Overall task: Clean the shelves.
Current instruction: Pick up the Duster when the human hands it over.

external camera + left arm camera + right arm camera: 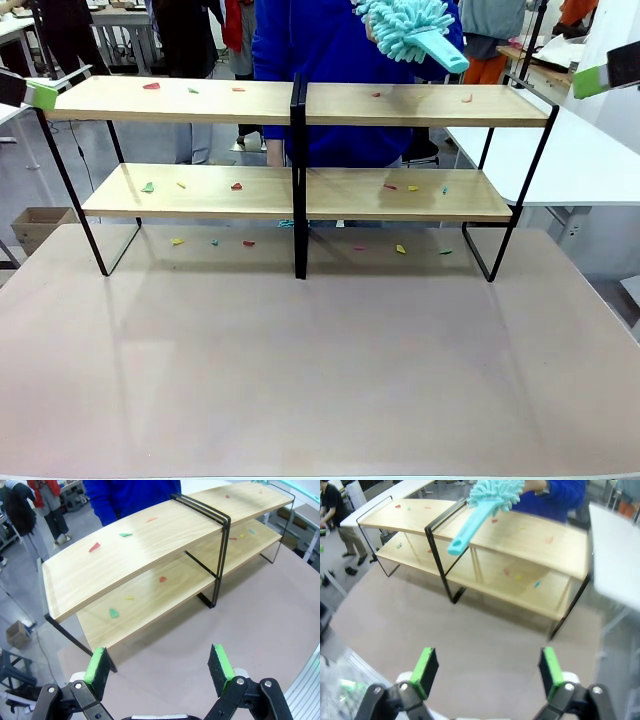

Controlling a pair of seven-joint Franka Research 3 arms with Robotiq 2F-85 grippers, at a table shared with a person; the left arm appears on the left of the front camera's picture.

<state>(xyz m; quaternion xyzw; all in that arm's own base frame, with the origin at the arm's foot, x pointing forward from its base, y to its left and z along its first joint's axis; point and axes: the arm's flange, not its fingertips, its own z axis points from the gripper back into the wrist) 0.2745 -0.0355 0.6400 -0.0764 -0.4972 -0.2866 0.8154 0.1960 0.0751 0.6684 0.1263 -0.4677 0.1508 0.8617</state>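
- Two tiers of the shelves (200,100) stand across the far half of the table (300,380). Coloured scraps (152,86) lie on both boards and on the tabletop beneath, so by my reading no cleaning is done yet.
- Your step in hand looks like getting the tool. A person (320,60) behind the shelves holds a teal duster (410,28) over the top board's right half, gripped at the fluffy head end, with the handle pointing down toward the near right.
- Your right gripper (487,657) hovers high off the right end of the shelves. Its jaws are spread wide with nothing between them, well apart from the handle.
- Your left gripper (159,660) hangs off the left end, jaws likewise spread and empty.
- Next you'd likely bring the right gripper to the handle's free end, set the pads either side of it, and pinch only once it sits between them.
- Mind the top board and the black frame on the way in, since the handle hangs close above them.
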